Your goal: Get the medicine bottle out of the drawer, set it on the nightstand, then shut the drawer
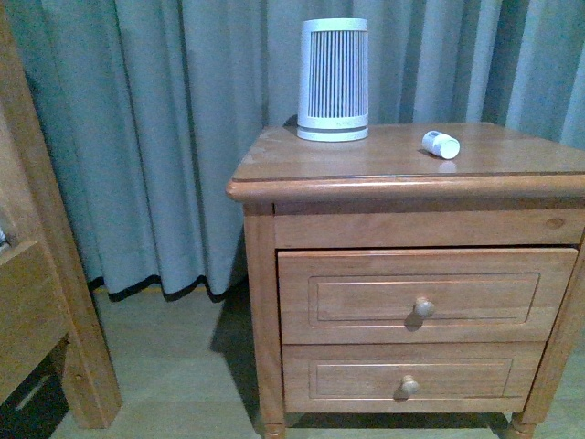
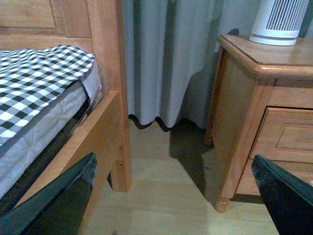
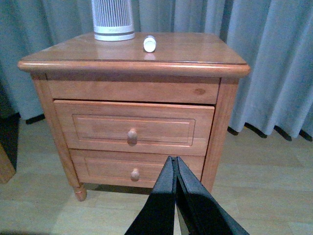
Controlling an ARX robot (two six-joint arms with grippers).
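Bottle (image 1: 441,144) lies on the nightstand (image 1: 366,165) beside the fan (image 1: 334,80), task's placing done; drawer (image 3: 133,128) nearly shut; my right hand (image 3: 175,169) closed empty, left hand (image 2: 171,196) open.

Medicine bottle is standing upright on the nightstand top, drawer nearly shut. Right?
Not upright: the medicine bottle lies on its side on the nightstand top, as the front view shows. The rest holds: the drawer is nearly shut, its front slightly proud.
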